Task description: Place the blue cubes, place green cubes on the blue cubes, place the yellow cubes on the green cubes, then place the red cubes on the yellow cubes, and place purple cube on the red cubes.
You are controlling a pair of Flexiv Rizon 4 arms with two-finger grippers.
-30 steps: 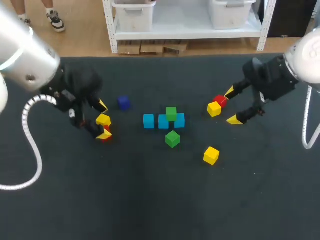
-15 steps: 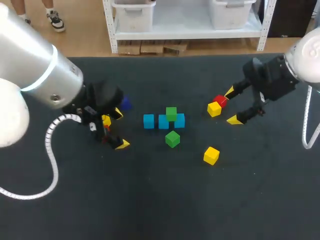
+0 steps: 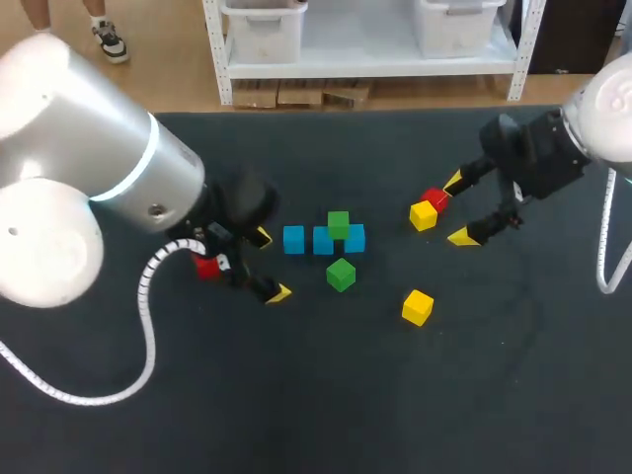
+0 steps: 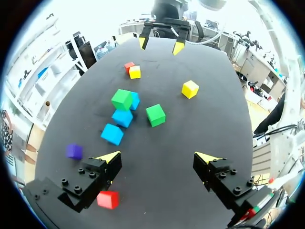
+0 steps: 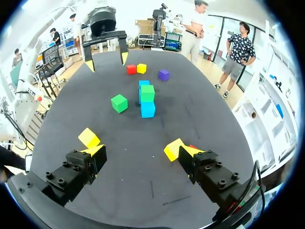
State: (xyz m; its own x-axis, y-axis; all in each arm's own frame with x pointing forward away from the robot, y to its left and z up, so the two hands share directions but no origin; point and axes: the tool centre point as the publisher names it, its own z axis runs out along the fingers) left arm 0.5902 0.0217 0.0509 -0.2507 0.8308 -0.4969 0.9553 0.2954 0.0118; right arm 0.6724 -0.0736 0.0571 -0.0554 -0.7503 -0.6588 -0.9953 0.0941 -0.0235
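Three blue cubes (image 3: 293, 239) lie in a row mid-table, and a green cube (image 3: 339, 224) rests on them. A second green cube (image 3: 341, 274) sits just in front. My left gripper (image 3: 271, 265) hangs open left of this group, with nothing between its fingers. A red cube (image 3: 206, 267) lies behind it, under the arm. The purple cube (image 4: 74, 151) shows beside the left finger. My right gripper (image 3: 458, 209) stands open next to a yellow cube (image 3: 423, 214) and a red cube (image 3: 434, 198). Another yellow cube (image 3: 417, 307) lies nearer the front.
A further yellow cube (image 5: 141, 68) sits beside the left-hand red cube (image 5: 131, 69); my left arm hides it in the head view. The dark table (image 3: 326, 395) stretches bare toward its front edge.
My left arm has swung right, from the red and yellow cubes toward the blue row, gripper still open. The right arm and all cubes have stayed put.
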